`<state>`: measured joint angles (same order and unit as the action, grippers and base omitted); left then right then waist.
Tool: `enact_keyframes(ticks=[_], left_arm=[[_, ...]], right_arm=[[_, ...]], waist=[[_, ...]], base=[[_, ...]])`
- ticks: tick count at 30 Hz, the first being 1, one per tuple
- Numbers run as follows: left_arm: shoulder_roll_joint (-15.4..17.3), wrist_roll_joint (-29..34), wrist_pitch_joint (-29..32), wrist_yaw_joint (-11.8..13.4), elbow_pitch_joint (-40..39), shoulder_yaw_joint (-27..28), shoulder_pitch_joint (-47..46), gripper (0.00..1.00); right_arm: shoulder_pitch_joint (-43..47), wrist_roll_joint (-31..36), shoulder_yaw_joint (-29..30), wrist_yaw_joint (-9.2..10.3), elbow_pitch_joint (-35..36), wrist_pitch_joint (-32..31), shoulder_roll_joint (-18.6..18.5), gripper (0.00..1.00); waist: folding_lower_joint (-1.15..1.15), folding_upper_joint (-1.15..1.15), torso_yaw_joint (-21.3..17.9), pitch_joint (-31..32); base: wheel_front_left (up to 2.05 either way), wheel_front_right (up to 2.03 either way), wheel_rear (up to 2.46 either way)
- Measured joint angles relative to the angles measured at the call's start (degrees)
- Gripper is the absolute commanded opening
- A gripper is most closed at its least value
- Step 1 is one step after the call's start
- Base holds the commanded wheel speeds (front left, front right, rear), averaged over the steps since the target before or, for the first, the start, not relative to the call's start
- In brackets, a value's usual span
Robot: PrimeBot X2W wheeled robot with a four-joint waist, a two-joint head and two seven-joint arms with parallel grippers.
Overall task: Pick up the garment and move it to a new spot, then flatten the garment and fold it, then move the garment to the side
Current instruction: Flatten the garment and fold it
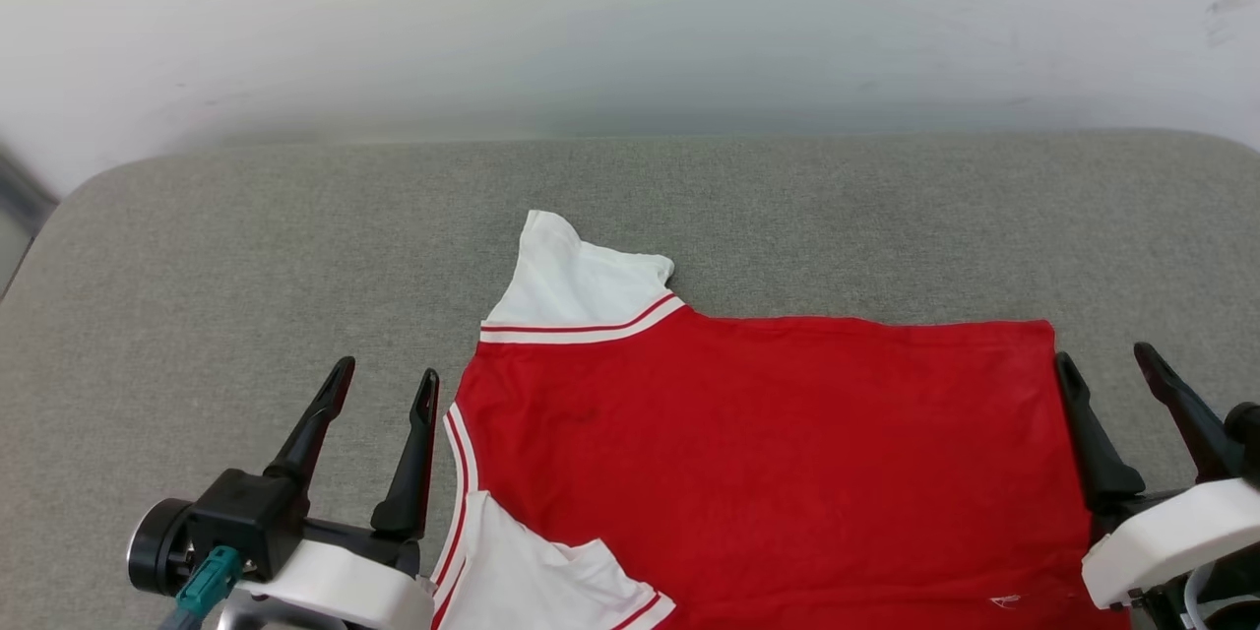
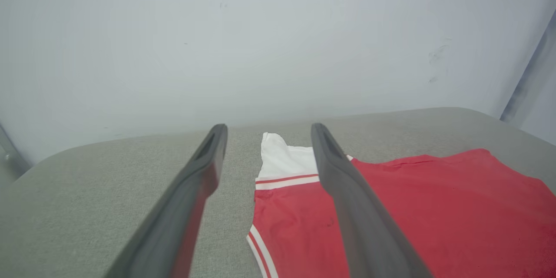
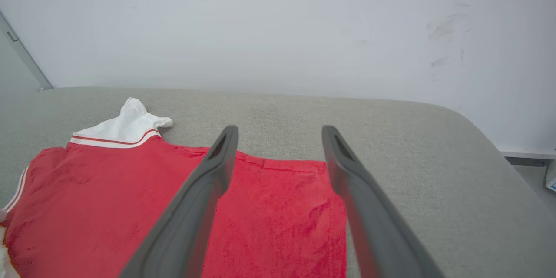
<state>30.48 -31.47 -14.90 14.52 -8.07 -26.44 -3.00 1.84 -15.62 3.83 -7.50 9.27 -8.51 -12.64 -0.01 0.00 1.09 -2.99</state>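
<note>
Head view looks down; wrist views, seemingly low, share the garment (image 1: pixel 768 453).

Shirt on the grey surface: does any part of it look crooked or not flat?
Yes. The far white sleeve of the shirt sticks out with a crumpled, uneven end, while the red body lies flat.

bright even light, soft shadows; wrist views blur near jaws, wall hazy, mild edge distortion.

Long, black, tapered fingers (image 1: pixel 313 423) join glossy white wrist shells (image 1: pixel 335 591). Behind the left fingers — a black cylinder (image 1: pixel 153 546) and a teal connector (image 1: pixel 209 581).
</note>
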Motion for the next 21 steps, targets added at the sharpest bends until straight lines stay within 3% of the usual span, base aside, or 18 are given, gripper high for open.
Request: enact_keyframes(ticks=[5,11,16,21], left_arm=[[-4.5,2.7,0.0,-3.9,0.6,5.3,1.5,1.00],[-7.3,4.6,-0.1,-8.5,2.2,8.9,-0.3,1.00],[-4.9,4.5,1.3,-12.8,4.7,9.5,-6.3,1.00],[-0.3,-0.3,11.0,-17.8,7.1,10.8,-15.8,1.00]], right_arm=[[-0.4,0.6,-0.6,0.00,-0.9,7.9,2.0,1.00],[-1.8,1.0,-2.1,0.00,-2.2,10.2,3.8,1.00],[-3.7,3.5,-2.6,0.00,-2.2,11.1,3.7,1.00],[-5.8,4.0,-3.0,0.00,-2.2,11.7,4.2,1.00]], waist=[[0.00,0.00,-0.6,-0.8],[0.00,0.00,-1.8,-3.0],[0.00,0.00,-3.3,-6.3],[0.01,0.00,-5.1,-10.5]], base=[[0.00,0.00,0.00],[0.00,0.00,0.00],[0.00,0.00,0.00],[0.00,0.00,0.00]])
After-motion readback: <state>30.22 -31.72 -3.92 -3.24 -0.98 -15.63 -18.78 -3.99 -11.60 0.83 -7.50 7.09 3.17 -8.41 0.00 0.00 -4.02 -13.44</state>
